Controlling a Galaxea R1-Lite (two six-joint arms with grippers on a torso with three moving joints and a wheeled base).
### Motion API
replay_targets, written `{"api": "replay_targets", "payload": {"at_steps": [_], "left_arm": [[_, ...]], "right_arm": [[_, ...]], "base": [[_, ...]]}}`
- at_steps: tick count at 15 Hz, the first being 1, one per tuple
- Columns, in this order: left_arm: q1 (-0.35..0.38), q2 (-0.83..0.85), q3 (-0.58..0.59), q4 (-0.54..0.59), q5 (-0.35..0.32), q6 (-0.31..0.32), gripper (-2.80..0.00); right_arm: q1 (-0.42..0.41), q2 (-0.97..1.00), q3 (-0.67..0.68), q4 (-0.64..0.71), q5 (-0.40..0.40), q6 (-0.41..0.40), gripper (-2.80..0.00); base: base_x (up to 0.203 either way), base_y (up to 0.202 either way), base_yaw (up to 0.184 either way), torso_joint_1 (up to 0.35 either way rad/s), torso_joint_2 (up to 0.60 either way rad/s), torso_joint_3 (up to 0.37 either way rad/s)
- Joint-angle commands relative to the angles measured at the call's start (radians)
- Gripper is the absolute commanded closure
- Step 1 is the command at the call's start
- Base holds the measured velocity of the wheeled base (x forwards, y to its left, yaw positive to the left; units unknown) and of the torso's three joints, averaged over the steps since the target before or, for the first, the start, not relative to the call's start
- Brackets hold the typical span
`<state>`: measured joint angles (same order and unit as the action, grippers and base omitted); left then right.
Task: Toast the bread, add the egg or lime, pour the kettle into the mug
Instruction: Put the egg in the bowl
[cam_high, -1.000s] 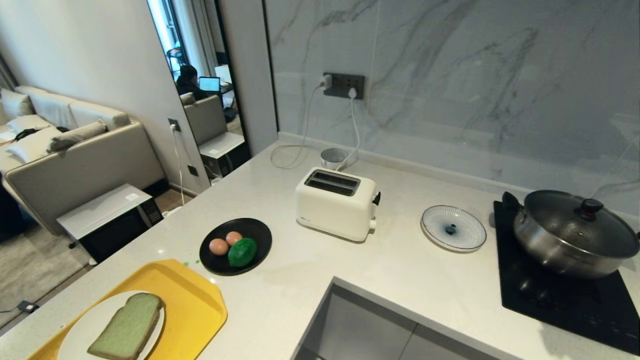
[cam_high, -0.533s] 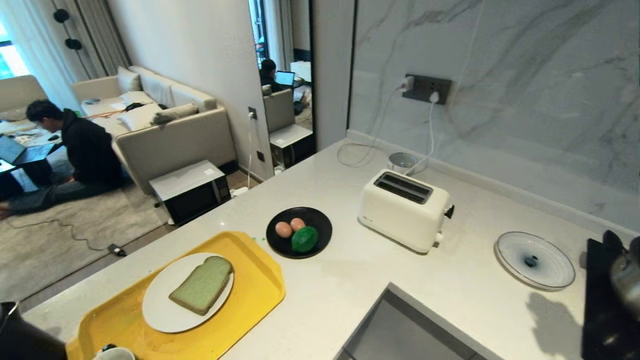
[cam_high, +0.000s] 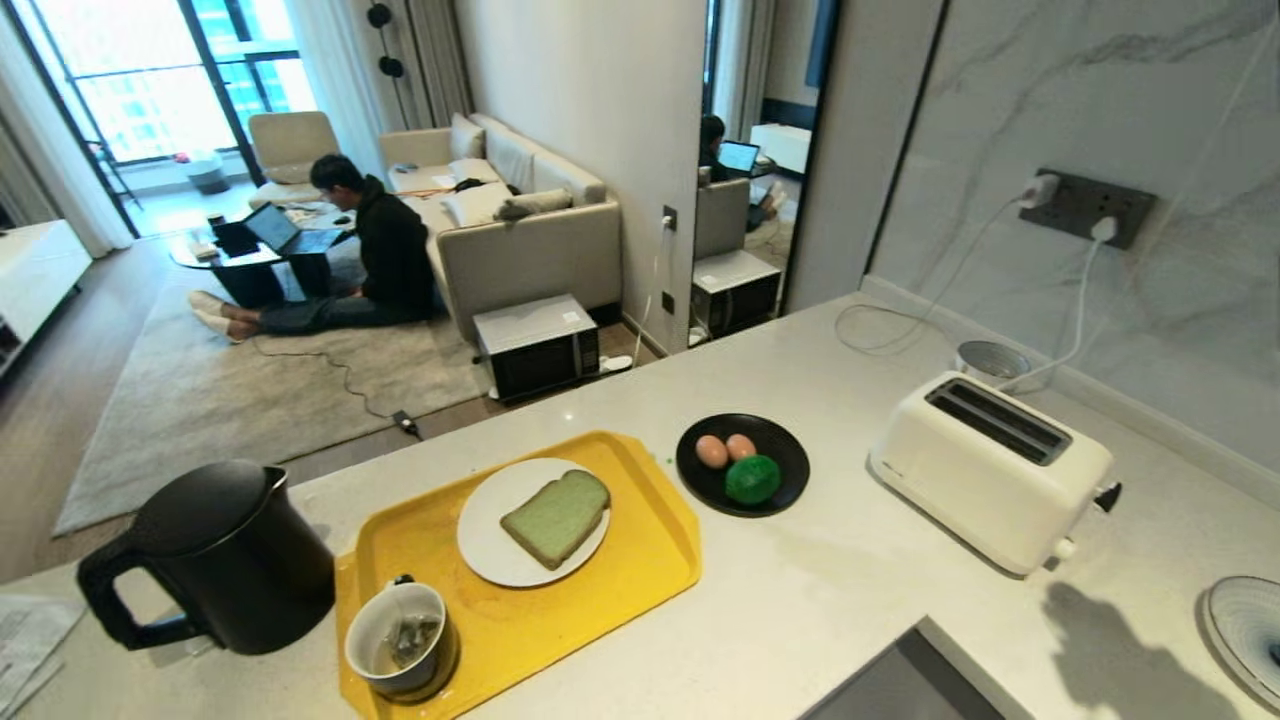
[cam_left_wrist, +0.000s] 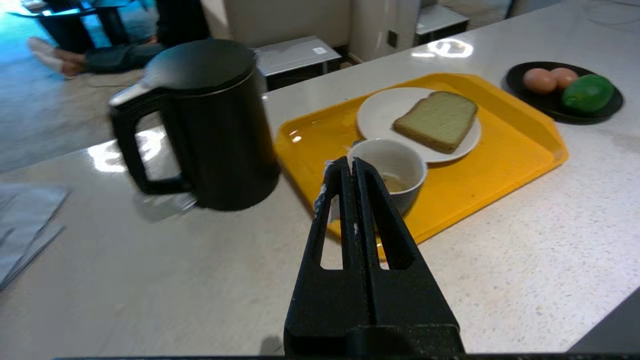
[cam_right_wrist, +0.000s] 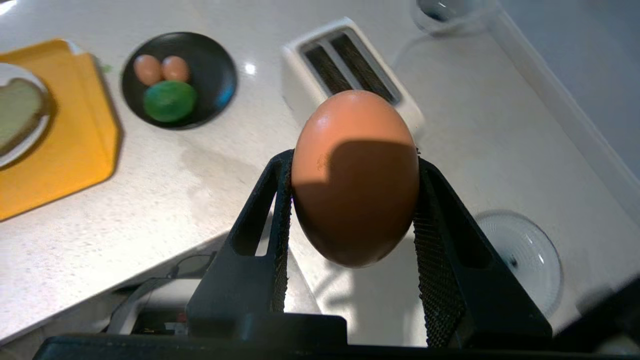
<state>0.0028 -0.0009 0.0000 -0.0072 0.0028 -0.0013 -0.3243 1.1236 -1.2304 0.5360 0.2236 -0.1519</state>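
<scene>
View has swung left: kettle and mug now show at bench's left end. Right hand clamps egg; left hand together, idle. Bread untoasted.

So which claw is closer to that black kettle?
Left. The left claw, shut, sits back short of the kettle and the mug. The right claw holds an egg over near the toaster.
</scene>
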Motion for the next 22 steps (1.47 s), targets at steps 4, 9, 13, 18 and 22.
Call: {"api": "replay_targets", "payload": {"at_steps": [4, 9, 13, 18, 22], "left_arm": [[0.000, 0.001, 0.000, 0.000, 0.000, 0.000, 0.00], [0.000, 0.001, 0.000, 0.000, 0.000, 0.000, 0.00], [0.000, 0.001, 0.000, 0.000, 0.000, 0.000, 0.00], [0.000, 0.001, 0.000, 0.000, 0.000, 0.000, 0.00], [0.000, 0.001, 0.000, 0.000, 0.000, 0.000, 0.00]], "right_arm": [[0.001, 0.007, -0.003, 0.004, 0.004, -0.005, 0.00], [0.002, 0.011, -0.001, 0.007, 0.011, -0.048, 0.00], [0.027, 0.044, -0.027, 0.050, 0.015, -0.055, 0.00], [0.147, 0.159, -0.246, 0.409, 0.006, -0.058, 0.00], [0.233, 0.258, -0.324, 0.543, 0.004, -0.066, 0.00]], "base": [[-0.001, -0.007, 0.173, 0.005, 0.00, 0.003], [-0.001, -0.009, 0.174, 0.001, 0.00, 0.003], [-0.002, -0.006, 0.154, 0.003, 0.00, 0.003], [-0.001, -0.001, 0.016, 0.000, 0.00, 0.000], [0.000, 0.000, 0.000, 0.000, 0.00, 0.000]]}}
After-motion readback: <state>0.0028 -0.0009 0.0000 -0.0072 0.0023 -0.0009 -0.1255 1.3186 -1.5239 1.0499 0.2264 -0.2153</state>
